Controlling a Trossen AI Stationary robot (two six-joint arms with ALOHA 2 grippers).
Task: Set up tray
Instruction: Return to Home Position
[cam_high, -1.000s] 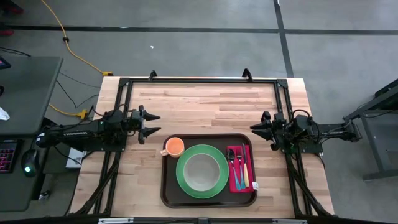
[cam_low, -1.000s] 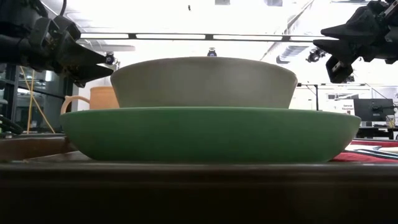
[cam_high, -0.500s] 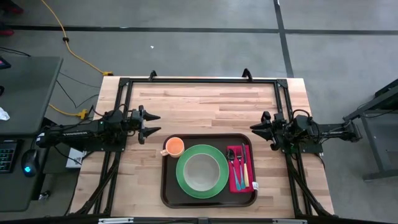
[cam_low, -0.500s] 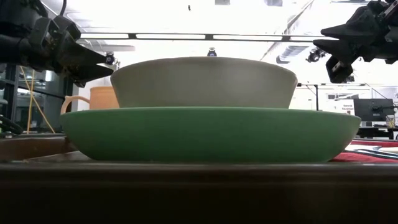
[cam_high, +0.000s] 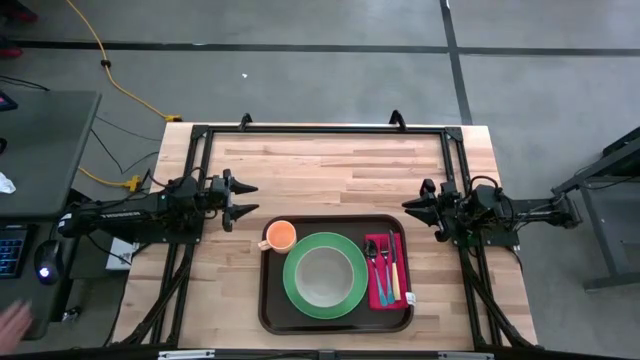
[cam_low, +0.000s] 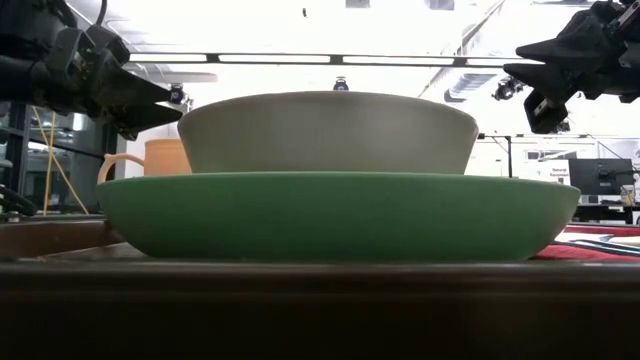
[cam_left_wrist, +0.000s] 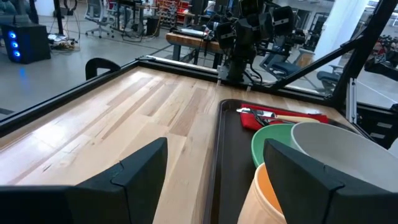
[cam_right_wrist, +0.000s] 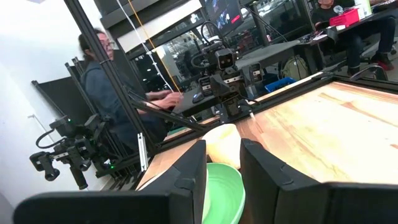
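A large dark brown rectangular plastic tray (cam_high: 270, 300) with rounded corners and a raised rim lies on the near half of the pale wooden tabletop (cam_high: 330, 165), roughly centred between the two arms. On the tray sits a round green plate (cam_high: 294, 292), and a grey bowl (cam_high: 325, 275) rests in the plate's middle. A small orange cup (cam_high: 281, 236) stands in the tray's far left corner, just beside the plate. Along the tray's right side lies a magenta napkin (cam_high: 377, 299) carrying three utensils side by side: a blue spoon (cam_high: 372, 252) nearest the plate, a blue fork (cam_high: 383, 268) in the middle, and a yellow table knife (cam_high: 395, 264) on the outside. The left gripper (cam_high: 248, 199) hangs above the tabletop just beyond the tray's far left corner, near the cup, its jaws released wide and holding nothing. The right gripper (cam_high: 408, 207) hangs just beyond the tray's far right corner, its jaws parted by a narrower gap, also empty. Both grippers point inward toward each other. Past the table's left side, a person (cam_right_wrist: 102, 93) is at a desk.
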